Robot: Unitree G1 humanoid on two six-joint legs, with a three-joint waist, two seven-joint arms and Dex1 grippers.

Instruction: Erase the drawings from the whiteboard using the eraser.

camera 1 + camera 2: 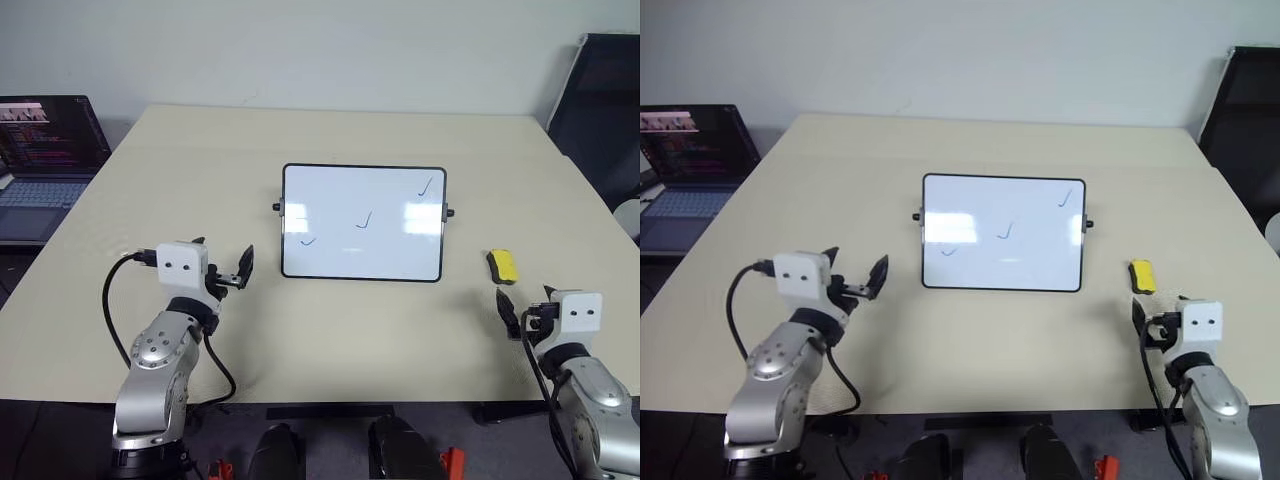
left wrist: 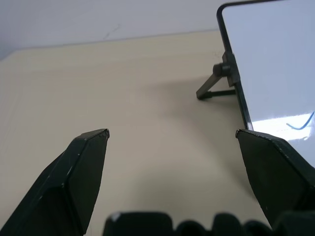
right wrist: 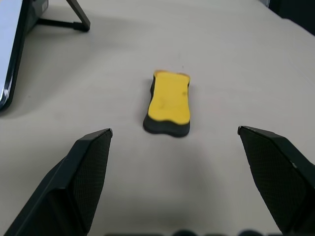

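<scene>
The whiteboard (image 1: pixel 340 200) stands propped on its stand at the middle of the table, with three small dark drawings (image 1: pixel 364 219) on it. To its right, the yellow eraser (image 1: pixel 503 266) lies flat on the table. My right gripper (image 3: pixel 174 132) is open just short of the eraser (image 3: pixel 168 102), which lies ahead of the gap between its fingers, untouched. My left gripper (image 1: pixel 222 262) is open and empty near the board's lower left corner, level above the table. In the left wrist view the board's edge (image 2: pixel 275 59) and one stand leg show ahead.
An open dark laptop (image 1: pixel 45 160) sits on a lower surface off the table's far left corner. A black chair (image 1: pixel 600 110) stands off the table's far right corner. The table's front edge (image 1: pixel 330 398) runs just behind both grippers.
</scene>
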